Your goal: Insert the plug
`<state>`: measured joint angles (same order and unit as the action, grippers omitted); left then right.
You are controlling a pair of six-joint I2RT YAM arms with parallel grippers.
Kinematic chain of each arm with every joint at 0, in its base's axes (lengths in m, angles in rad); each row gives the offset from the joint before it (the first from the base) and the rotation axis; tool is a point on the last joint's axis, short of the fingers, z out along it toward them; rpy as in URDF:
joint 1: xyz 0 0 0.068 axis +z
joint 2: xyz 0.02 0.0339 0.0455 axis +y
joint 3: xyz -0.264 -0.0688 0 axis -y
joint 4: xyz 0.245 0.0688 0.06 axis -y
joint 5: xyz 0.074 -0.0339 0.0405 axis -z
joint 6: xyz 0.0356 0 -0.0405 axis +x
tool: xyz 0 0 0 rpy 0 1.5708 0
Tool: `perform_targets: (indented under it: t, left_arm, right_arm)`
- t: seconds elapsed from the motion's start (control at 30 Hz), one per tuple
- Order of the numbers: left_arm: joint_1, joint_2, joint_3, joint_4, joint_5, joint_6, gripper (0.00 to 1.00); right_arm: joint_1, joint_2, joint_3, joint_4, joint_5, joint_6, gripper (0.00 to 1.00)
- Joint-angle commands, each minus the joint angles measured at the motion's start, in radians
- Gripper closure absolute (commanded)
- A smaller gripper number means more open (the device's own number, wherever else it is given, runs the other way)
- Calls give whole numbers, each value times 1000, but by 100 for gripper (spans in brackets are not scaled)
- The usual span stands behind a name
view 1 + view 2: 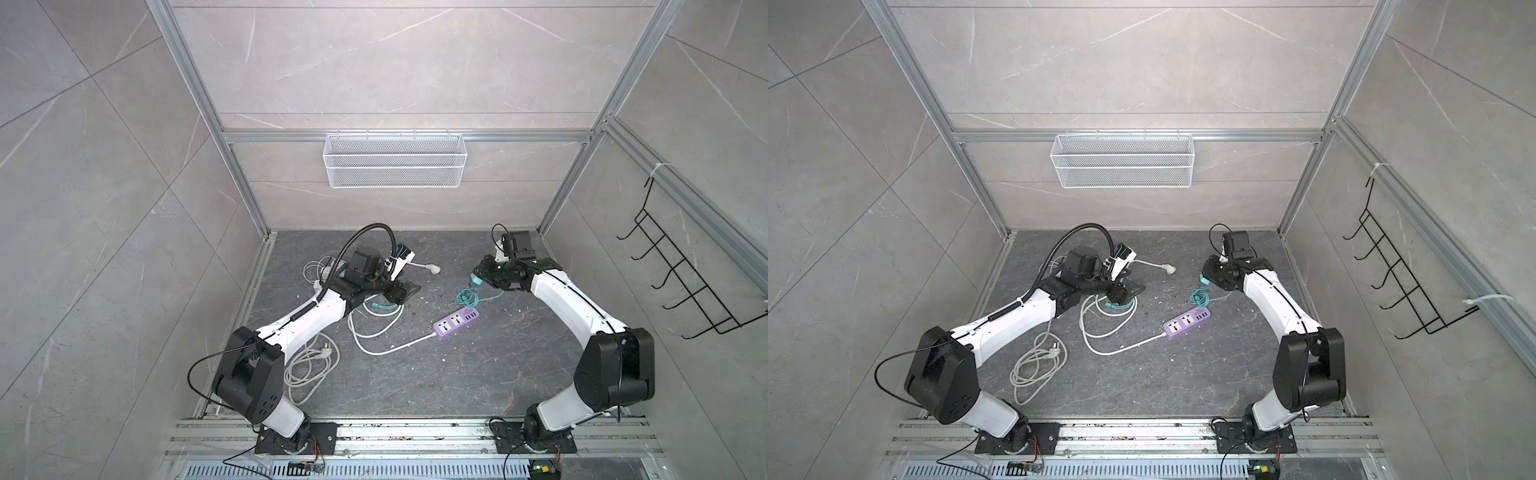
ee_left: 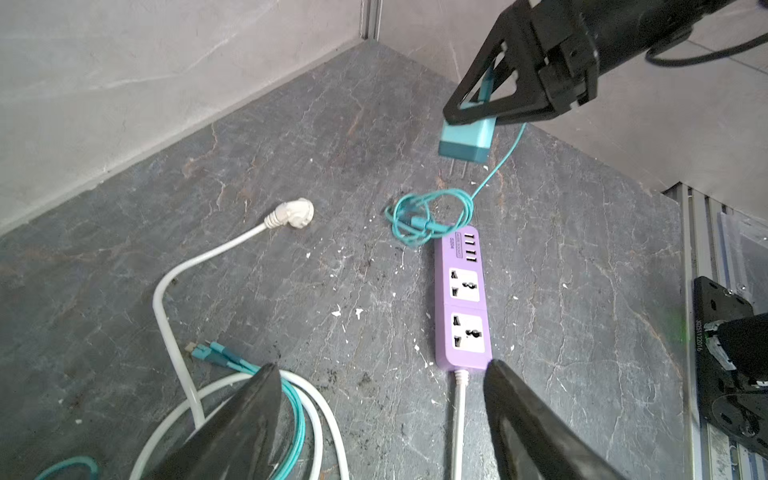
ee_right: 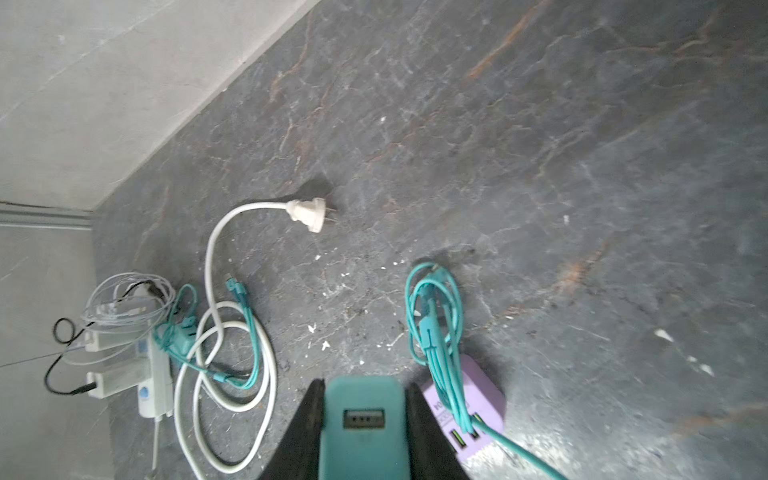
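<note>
The left claw [image 2: 382, 365] gapes, its black fingers wide apart, near the cord end of a purple plastic power strip [image 2: 463, 299] on the dark marbled tabletop [image 2: 582, 257]. Past the strip's other end the right claw [image 2: 471, 111] clamps a teal block-shaped charger plug [image 2: 467, 139], prongs downward. Its teal cable [image 2: 428, 216] lies coiled against that end; a white round plug [image 2: 293, 212] lies well apart.

White arm shells [image 1: 316, 318], black joints [image 1: 249, 374], black tapered left claw [image 2: 382, 365]
</note>
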<state>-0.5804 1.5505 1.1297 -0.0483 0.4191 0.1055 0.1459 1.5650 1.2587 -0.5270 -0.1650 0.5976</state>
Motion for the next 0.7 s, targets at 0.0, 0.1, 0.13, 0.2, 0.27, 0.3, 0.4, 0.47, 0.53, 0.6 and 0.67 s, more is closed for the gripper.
perform_targets:
  t: [0.0, 0.1, 0.13, 0.2, 0.27, 0.3, 0.4, 0.47, 0.53, 0.6, 0.67]
  left_arm:
    - [-3, 3, -31, 62, -22, -57, 25]
    - [-7, 59, -45, 86, -11, -81, 30]
    - [-10, 82, -45, 87, -16, -81, 33]
    - [-15, 121, -45, 93, -22, -83, 38]
    - [-19, 150, -54, 114, -24, -98, 40]
    - [-20, 158, -62, 126, -16, -106, 40]
    - [-21, 159, -93, 162, -16, -123, 41]
    - [-21, 146, -108, 168, -15, -127, 41]
    - [-21, 127, -124, 165, -49, -121, 41]
    - [-21, 108, -141, 164, -66, -111, 41]
    - [-22, 89, -156, 167, -65, -110, 41]
  right_arm:
    - [16, -45, -59, -38, 109, 8, 98]
    - [39, -58, -126, -10, 143, 60, 98]
    - [58, -62, -142, -8, 166, 75, 98]
    - [101, -61, -154, -24, 223, 106, 98]
    - [140, -58, -170, -25, 262, 145, 98]
    - [159, -56, -176, -24, 280, 164, 98]
    - [216, -51, -192, -19, 336, 234, 98]
    - [250, -50, -198, -22, 375, 282, 98]
    - [282, -45, -199, -37, 416, 327, 98]
    - [317, -51, -206, -46, 458, 370, 99]
    - [348, -58, -215, -50, 495, 408, 99]
